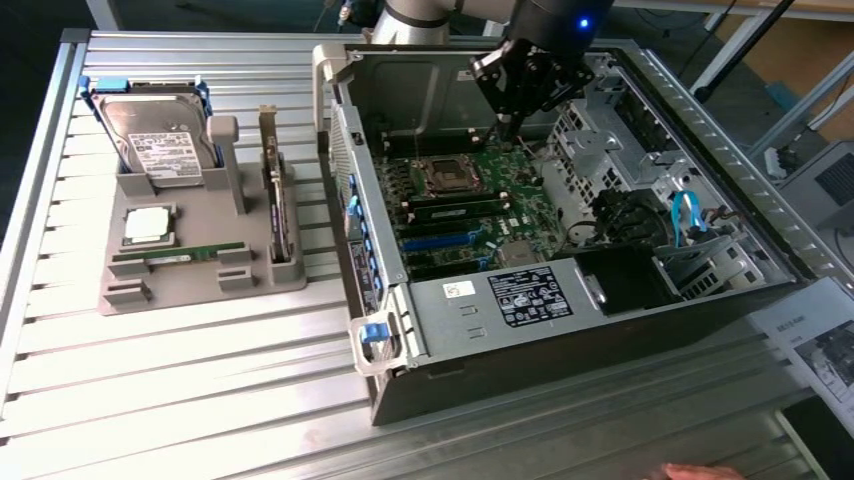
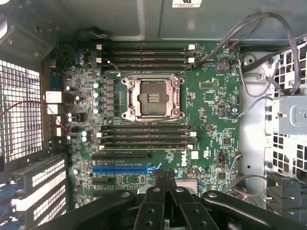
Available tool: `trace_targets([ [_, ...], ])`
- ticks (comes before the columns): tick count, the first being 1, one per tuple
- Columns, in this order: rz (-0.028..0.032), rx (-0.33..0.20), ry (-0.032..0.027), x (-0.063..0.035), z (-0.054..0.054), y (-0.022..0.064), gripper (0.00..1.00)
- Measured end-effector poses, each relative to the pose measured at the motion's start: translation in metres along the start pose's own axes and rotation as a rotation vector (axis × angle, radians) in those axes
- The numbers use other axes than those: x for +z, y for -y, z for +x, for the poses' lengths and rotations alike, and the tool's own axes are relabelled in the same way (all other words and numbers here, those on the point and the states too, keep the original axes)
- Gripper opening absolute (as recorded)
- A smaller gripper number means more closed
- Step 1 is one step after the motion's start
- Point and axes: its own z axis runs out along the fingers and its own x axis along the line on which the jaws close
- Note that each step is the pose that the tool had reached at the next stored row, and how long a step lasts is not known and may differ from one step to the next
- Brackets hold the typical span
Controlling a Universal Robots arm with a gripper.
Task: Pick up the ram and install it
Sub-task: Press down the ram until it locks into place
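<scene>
The arm comes in from the far edge of the exterior view, its black wrist section showing a small blue light and pointing steeply downward. The claw [image 1: 511,128] hangs at its end — black linkages folded in above it. In the wrist view the claw's [image 2: 164,181] two fingers [image 2: 159,178] lie pressed together, nothing gripped between them.
</scene>
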Motion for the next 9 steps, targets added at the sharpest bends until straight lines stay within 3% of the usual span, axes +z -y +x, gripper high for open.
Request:
trace_targets([
  [9,0.0000,0.000,-0.0020,0.0000,-0.0008,0.0000,0.10],
])
